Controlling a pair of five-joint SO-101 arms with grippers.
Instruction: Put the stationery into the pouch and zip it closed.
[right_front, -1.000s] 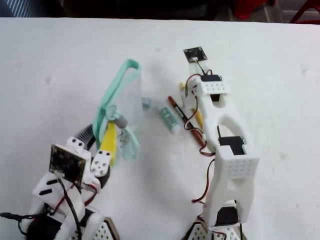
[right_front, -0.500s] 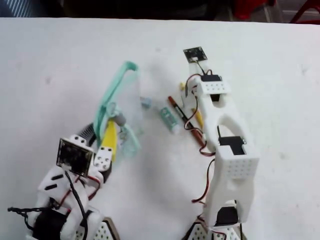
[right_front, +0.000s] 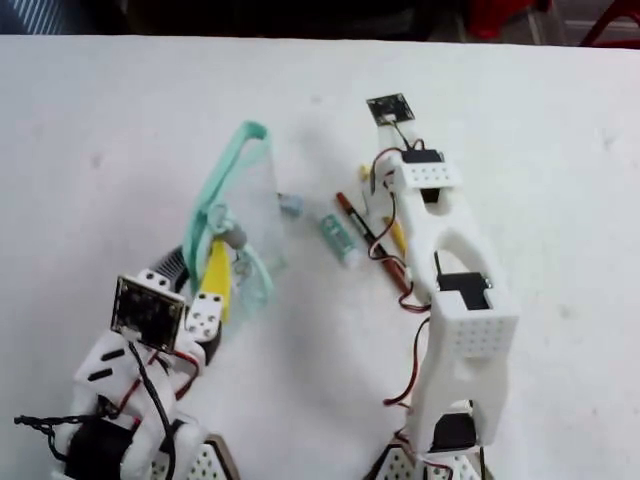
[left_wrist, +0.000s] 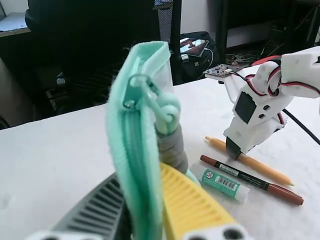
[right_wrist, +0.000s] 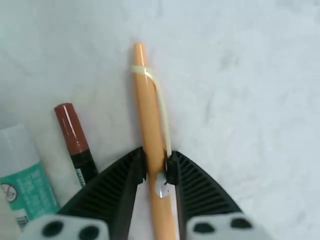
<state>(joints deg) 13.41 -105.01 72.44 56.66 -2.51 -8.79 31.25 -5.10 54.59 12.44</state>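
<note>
A clear pouch with a mint zipper band (right_front: 225, 185) stands on edge at the table's left centre. My left gripper (right_front: 202, 262) is shut on its near end, between a yellow finger (left_wrist: 192, 207) and a grey one (left_wrist: 92, 212). The zipper pull (left_wrist: 166, 107) hangs beside the band (left_wrist: 132, 145). My right gripper (right_wrist: 156, 161) is shut on an orange pen (right_wrist: 149, 115) that lies on the table. To the pen's left lie a brown marker (right_front: 362, 232) and a glue stick (right_front: 340, 238). From the left wrist I see the right gripper (left_wrist: 235, 149) down on the pen (left_wrist: 260, 167).
A small grey-blue piece (right_front: 291, 205) lies between the pouch and the glue stick. A grey cylinder (left_wrist: 172, 147) sits against the pouch by the zipper pull. The white table (right_front: 520, 130) stretches bare to the back and right.
My left arm has shifted and the pouch has swung slightly left with it. The right arm and the stationery have not moved.
</note>
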